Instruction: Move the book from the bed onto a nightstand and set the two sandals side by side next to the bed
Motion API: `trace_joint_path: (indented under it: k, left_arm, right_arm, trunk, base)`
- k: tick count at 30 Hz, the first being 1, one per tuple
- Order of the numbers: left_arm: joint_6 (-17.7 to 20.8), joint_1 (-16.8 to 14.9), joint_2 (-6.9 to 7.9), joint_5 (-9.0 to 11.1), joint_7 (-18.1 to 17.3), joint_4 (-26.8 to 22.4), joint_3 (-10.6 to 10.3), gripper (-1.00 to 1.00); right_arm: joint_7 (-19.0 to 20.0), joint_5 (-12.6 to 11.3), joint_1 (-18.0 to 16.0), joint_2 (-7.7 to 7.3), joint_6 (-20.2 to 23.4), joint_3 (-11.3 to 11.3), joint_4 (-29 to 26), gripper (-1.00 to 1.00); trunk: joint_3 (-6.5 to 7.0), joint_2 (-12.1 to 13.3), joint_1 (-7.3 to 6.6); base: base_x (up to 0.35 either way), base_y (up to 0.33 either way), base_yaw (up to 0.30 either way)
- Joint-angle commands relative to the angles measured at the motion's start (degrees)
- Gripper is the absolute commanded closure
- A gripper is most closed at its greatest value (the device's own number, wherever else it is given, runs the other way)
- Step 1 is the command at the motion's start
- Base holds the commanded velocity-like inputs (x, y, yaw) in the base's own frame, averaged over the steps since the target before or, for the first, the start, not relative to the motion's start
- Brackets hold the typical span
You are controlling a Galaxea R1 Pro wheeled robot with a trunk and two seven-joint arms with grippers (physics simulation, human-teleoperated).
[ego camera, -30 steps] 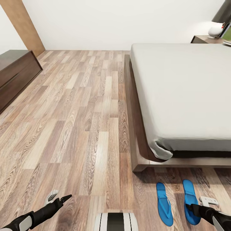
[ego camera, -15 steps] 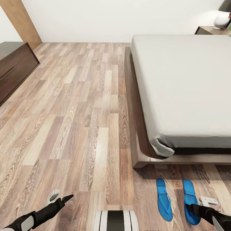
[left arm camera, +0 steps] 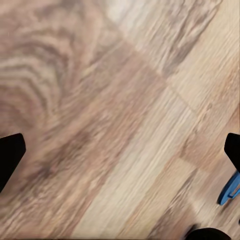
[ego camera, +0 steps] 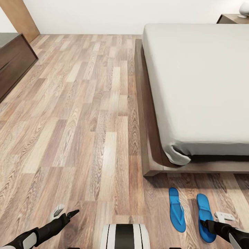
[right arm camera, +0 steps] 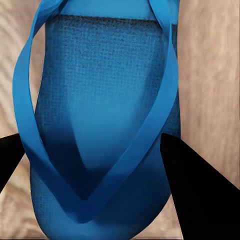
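One blue sandal lies on the wood floor just off the bed's foot: the left sandal. My right gripper holds the right sandal, a finger on each side of its straps. At the lower left my left gripper stands open over bare planks, and one sandal's edge shows past it. The bed has a plain grey mattress with nothing on it. A nightstand stands at the far right corner. The book is out of view.
A long dark TV cabinet runs along the left wall, with a tall wooden panel behind it. A white lamp base sits on the nightstand. Wide plank floor lies between cabinet and bed. My base shows at the bottom.
The whole head view has shifted: the wall, the bed's far end and the nightstand sit higher in the picture. Both arms and the right sandal have stayed put.
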Motion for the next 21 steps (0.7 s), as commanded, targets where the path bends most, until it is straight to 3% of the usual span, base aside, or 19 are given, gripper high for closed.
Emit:
trace_joint_path:
  k: [1, 6, 9, 10, 12, 13, 14, 17, 21]
  left_arm:
    - [0.6, 0.0, 0.01, -0.1, -0.2, 0.0, 0.5, -1.0]
    - [0.6, 0.0, -0.01, -0.1, -0.4, -0.1, 0.5, -1.0]
    - [0.9, 0.0, 0.19, -0.1, -5.1, -1.0, 0.5, -1.0]
    - [1.2, 0.0, 0.32, -0.1, -9.0, -3.0, 0.6, -1.0]
    - [2.6, -0.1, 0.38, -0.1, -12.8, -8.2, 0.6, -1.0]
    - [4.7, -0.1, 0.26, -0.1, -13.9, -11.8, 0.6, -1.0]
    - [9.6, -0.2, 0.11, -0.1, -14.7, -17.9, 0.5, -1.0]
    - [19.0, -0.2, -0.09, -0.1, -15.0, -29.4, 0.4, -1.0]
    - [22.1, -0.2, -0.75, -0.2, -14.1, -34.5, 0.4, -1.0]
  right_arm:
    - [0.2, -0.6, 0.0, 0.01, 0.5, -0.2, -0.1, 1.0]
    - [0.2, -0.6, 0.0, 0.02, 0.5, -0.2, -0.1, 1.0]
    - [0.2, -0.6, 0.0, 0.02, 0.5, -0.2, -0.1, 1.0]
    - [0.2, -0.6, 0.0, 0.02, 0.5, -0.2, -0.1, 1.0]
    - [0.2, -0.6, 0.0, 0.02, 0.4, -0.2, -0.1, 1.0]
    - [0.2, -0.6, 0.0, 0.02, 0.5, -0.2, -0.1, 1.0]
    - [0.2, -0.6, 0.0, 0.02, 0.5, -0.2, -0.1, 1.0]
    - [0.2, -0.6, 0.0, 0.02, 0.4, -0.2, -0.1, 1.0]
    - [0.2, -0.6, 0.0, 0.02, 0.4, -0.2, -0.1, 1.0]
  trunk:
    - [-0.26, 0.0, 0.01]
    - [-0.7, -0.1, 0.07]
    - [-0.7, -0.1, 0.07]
    - [-0.7, -0.1, 0.07]
    - [-0.7, -0.1, 0.07]
    - [-0.7, -0.1, 0.07]
    - [-0.7, -0.1, 0.07]
    - [-0.7, -0.1, 0.07]
    - [-0.7, -0.1, 0.07]
  base:
    - [0.0, 0.0, 0.0]
    - [0.0, 0.0, 0.0]
    - [0.0, 0.0, 0.0]
    - [0.0, 0.0, 0.0]
    - [0.0, 0.0, 0.0]
    - [0.0, 0.0, 0.0]
    - [0.0, 0.0, 0.0]
    - [0.0, 0.0, 0.0]
    - [0.0, 0.0, 0.0]
